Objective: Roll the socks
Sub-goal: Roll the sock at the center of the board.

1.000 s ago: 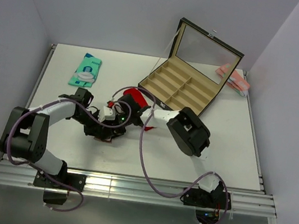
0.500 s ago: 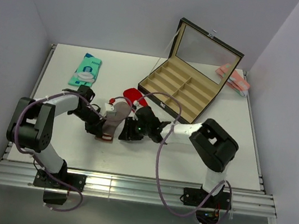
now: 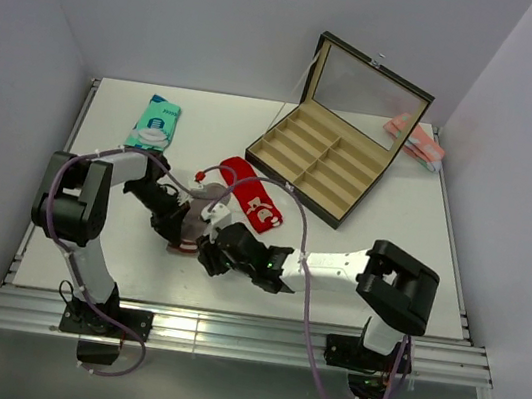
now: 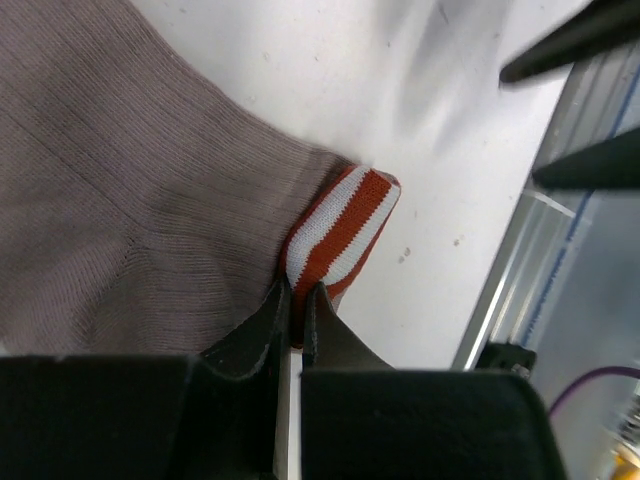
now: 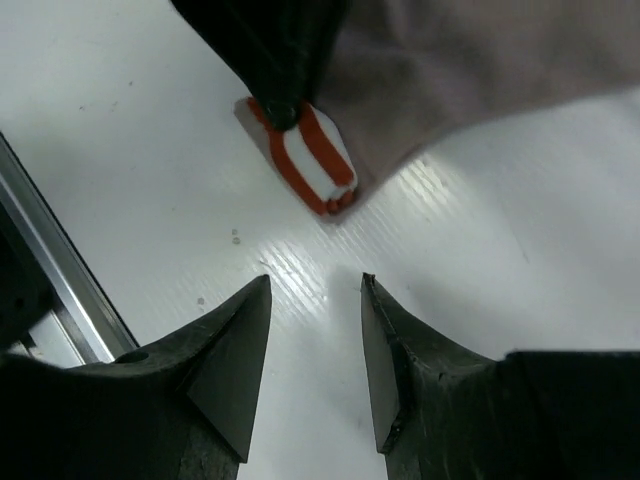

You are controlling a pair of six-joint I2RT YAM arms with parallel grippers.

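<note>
White surface (image 3: 426,215): your left pincer (image 4: 300,292) pinches the sock's striped cuff (image 4: 340,222); your right pincer (image 5: 315,282) hovers parted, empty, just beside it.

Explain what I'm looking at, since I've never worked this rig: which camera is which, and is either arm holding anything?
Two robot arms are bolted at the table's near edge, and each ends in two fingers. The wide picture looks down from above and behind them. The other two come from cameras on the wrists, one on each arm.

On the table lie a red sock, a grey-brown sock with a striped cuff, a teal sock, an open box and a pink bundle.

The left fingers are shut on the cuff. The right fingers are open over bare table just short of that cuff and hold nothing.
</note>
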